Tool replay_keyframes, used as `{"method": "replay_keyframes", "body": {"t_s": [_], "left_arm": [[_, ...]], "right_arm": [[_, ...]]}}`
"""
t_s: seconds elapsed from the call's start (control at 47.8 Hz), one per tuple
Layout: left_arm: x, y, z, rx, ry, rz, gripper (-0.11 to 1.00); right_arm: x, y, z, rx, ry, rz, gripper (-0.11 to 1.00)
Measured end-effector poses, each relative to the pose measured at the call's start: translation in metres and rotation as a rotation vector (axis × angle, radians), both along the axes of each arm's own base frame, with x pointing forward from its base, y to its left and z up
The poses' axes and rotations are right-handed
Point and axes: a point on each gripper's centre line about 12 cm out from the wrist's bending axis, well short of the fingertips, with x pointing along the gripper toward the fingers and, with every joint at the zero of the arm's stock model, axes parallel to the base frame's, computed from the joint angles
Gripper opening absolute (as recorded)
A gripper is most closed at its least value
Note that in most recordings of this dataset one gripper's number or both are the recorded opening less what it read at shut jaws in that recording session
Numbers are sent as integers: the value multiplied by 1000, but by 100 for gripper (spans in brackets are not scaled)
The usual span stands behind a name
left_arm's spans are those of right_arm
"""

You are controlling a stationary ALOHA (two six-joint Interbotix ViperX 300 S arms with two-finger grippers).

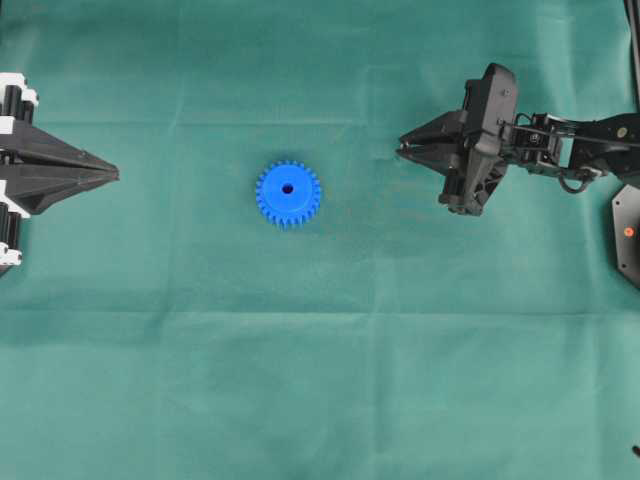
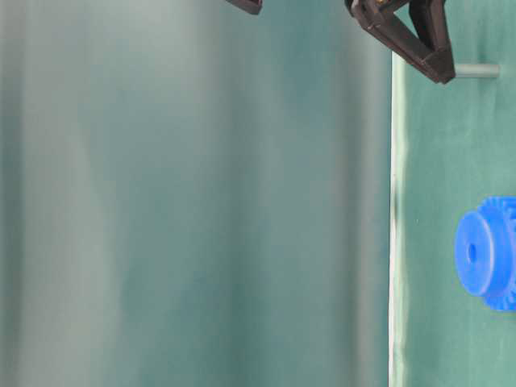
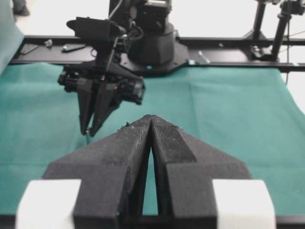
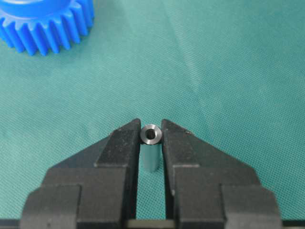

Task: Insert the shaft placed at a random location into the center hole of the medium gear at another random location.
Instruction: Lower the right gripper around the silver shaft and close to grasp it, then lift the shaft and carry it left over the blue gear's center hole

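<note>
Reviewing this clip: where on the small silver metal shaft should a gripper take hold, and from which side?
Grip the small silver metal shaft across its round sides near one end, leaving the rest free to enter the blue plastic gear. Come along its axis: the right gripper already has its jaws flanking the shaft that way, with the shaft's end facing the wrist camera.

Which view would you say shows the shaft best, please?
The right wrist view: the shaft stands end-on between the right gripper's fingertips. The table-level view shows it side-on, blurred; the overhead and left wrist views show barely a bit of it.
</note>
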Motion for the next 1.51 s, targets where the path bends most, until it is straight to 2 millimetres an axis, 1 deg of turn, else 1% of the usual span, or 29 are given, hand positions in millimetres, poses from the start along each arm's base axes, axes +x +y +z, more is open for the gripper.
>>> {"method": "replay_keyframes", "body": {"t_s": [0.147, 0.23, 0.356, 0.481, 0.565, 0.607, 0.67, 0.775, 0.942, 1.109, 1.34, 1.507], "left_arm": [[0, 0, 0, 0, 2, -2, 0], [0, 0, 0, 2, 0, -2, 0], [0, 0, 0, -3, 2, -1, 0], [0, 0, 0, -2, 0, -2, 0], [0, 0, 0, -2, 0, -2, 0], [0, 0, 0, -2, 0, -2, 0], [0, 0, 0, -2, 0, -2, 0], [0, 0, 0, -3, 2, 0, 0], [0, 0, 0, -2, 2, 0, 0], [0, 0, 0, -2, 5, -2, 0], [1, 0, 0, -3, 5, 0, 0], [1, 0, -1, -2, 6, 0, 0]], "right_arm": [[1, 0, 1, 3, 12, 0, 14], [2, 0, 10, 3, 17, 1, 14], [6, -2, 32, 4, 27, -1, 14], [9, -1, 66, -7, -6, 4, 14], [9, 1, 81, -13, -24, 9, 14], [8, 2, 85, -15, -31, 11, 14], [8, 2, 87, -16, -35, 11, 14], [8, 2, 86, -14, -26, 11, 14], [9, 2, 76, -4, 3, 11, 14], [17, 2, 74, -5, -5, 18, 14], [42, 13, 77, 4, -30, 56, 14], [70, 23, 80, 7, -47, 95, 14]]}}
